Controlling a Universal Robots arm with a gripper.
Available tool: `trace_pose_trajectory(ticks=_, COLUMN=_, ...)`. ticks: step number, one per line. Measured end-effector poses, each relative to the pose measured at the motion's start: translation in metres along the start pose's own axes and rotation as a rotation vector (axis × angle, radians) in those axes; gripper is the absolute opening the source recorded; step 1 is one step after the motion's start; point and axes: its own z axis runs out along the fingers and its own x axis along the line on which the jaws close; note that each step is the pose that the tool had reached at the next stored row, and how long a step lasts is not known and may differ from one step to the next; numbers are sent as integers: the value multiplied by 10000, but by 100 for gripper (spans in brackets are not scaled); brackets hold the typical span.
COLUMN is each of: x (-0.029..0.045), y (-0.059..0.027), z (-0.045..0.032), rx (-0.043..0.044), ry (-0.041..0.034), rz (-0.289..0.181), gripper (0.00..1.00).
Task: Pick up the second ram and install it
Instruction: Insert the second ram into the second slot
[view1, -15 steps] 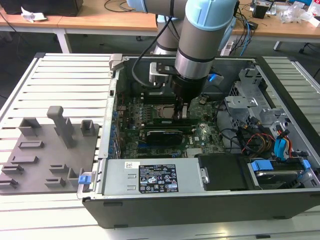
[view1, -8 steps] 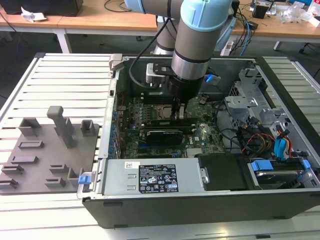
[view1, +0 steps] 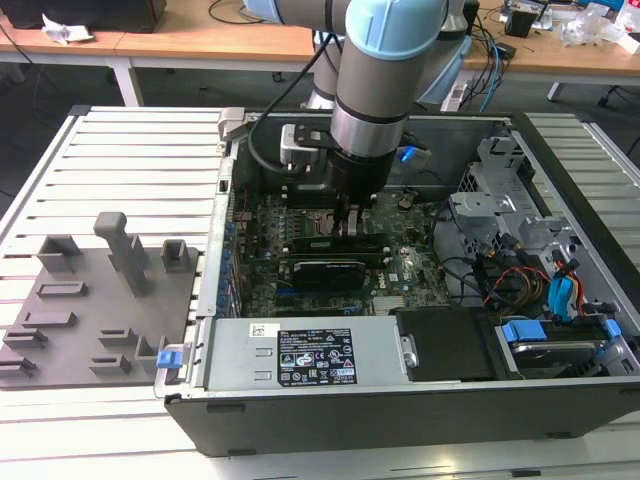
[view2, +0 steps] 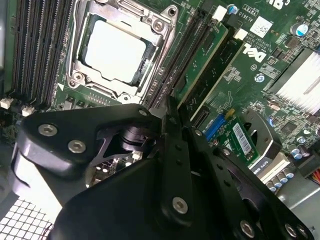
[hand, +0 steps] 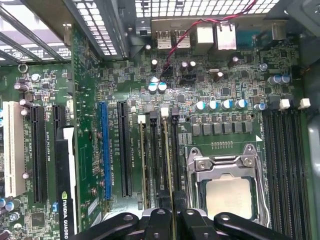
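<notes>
the slim green circuit-board stick, the second ram (hand: 171, 165), stands on edge in a long black memory slot (hand: 159, 160) just beside the silver metal cpu socket frame (hand: 226, 170), its long axis running along the slot and parallel to the neighbouring slots. in the first wrist view the black hand (hand: 172, 220) sits over the stick's middle, its two matte black fingers (hand: 192, 222) pressed close with the board's thin edge between them. in the second wrist view the hand's (view2: 167, 117) bolted black linkage narrows to a point at the slots beside the bare, pale cpu lid (view2: 117, 50). in the exterior view the hand (view1: 350, 232) reaches down into the open black computer case (view1: 400, 400).
</notes>
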Motion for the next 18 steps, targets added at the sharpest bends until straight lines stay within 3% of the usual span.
trace_pose_trajectory(ticks=3, x=0, y=10, z=3, rx=-2, ry=-34, rz=-1, gripper=14)
trace_pose_trajectory(ticks=5, x=6, y=17, z=7, rx=-3, ry=-30, rz=-2, gripper=14)
trace_pose_trajectory(ticks=7, x=8, y=24, z=63, rx=-1, ry=-35, rz=55, gripper=14)
trace_pose_trajectory(ticks=18, x=20, y=21, z=91, rx=2, ry=-40, rz=124, gripper=14)
